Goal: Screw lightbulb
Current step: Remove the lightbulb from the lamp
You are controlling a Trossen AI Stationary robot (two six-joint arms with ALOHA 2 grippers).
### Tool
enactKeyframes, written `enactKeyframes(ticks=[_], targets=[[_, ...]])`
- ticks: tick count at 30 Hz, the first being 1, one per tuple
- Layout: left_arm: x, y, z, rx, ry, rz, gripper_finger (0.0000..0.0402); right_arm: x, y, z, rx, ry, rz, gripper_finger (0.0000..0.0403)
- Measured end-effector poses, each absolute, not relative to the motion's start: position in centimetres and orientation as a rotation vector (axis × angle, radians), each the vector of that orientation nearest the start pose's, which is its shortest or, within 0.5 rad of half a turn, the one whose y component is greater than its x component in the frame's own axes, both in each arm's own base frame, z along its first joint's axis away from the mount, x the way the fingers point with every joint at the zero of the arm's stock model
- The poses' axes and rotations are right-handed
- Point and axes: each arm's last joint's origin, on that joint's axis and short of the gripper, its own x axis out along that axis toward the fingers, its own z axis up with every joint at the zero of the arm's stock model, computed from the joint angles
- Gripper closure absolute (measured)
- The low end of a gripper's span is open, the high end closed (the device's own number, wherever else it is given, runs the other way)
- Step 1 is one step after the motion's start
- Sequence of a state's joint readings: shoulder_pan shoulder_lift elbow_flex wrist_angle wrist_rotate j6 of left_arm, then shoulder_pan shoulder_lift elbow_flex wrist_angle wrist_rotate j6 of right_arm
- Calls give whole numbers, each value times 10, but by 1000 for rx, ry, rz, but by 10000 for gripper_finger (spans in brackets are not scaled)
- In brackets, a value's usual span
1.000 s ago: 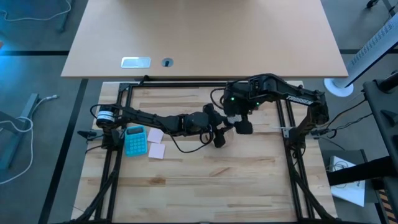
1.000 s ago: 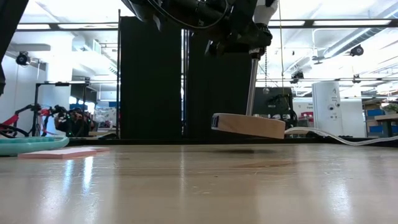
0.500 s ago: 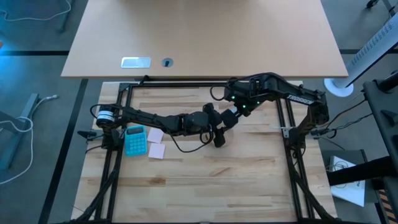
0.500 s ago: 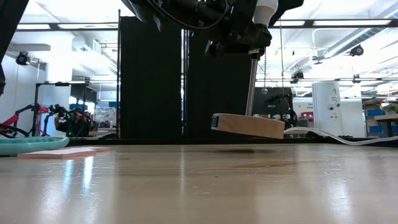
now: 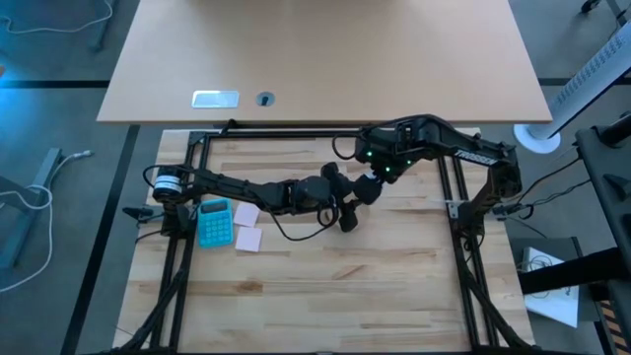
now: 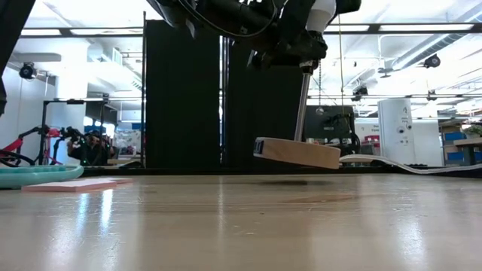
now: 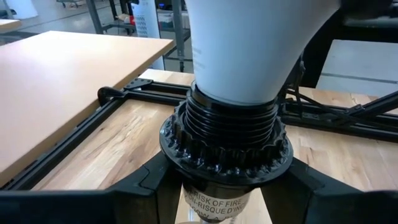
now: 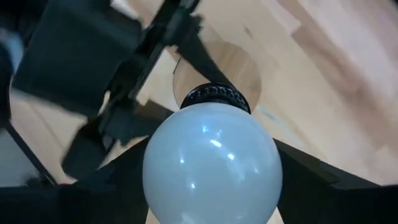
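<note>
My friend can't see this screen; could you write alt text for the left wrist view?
A white lightbulb sits in a ribbed black socket, gripped from both sides by the left gripper. Behind lie a wooden table and black frame rails.

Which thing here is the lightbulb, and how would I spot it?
Find where the two dark arms meet above the wooden table. The left hand grips a black ribbed socket. The lightbulb is the smooth white globe in its top, the only white rounded thing there.
</note>
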State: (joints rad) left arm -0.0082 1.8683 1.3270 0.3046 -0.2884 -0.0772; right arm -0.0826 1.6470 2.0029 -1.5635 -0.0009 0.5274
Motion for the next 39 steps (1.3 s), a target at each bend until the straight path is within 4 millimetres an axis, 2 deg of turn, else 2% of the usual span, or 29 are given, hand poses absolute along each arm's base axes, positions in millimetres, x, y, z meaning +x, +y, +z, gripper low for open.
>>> enactKeyframes(ticks=[7,14,18,23,27,31,35,39], targets=[[431,4,259,-37,225,276,231,282,-23,418,67,1209,-74,138],[431,4,259,-37,226,276,231,282,-22,417,-480,1192,313,145],[431,4,258,-42,226,274,231,282,-23,417,-531,1186,346,137],[432,3,259,-72,214,251,231,282,-23,418,-541,1188,322,102],[432,3,259,-67,215,256,231,281,-23,420,-418,1196,237,73],[431,3,259,-63,219,268,231,278,-25,427,-12,1178,-37,59],[431,5,259,-59,220,289,231,267,-25,436,363,1121,-248,59],[431,10,259,-56,215,318,231,265,-24,437,725,1064,-478,60]])
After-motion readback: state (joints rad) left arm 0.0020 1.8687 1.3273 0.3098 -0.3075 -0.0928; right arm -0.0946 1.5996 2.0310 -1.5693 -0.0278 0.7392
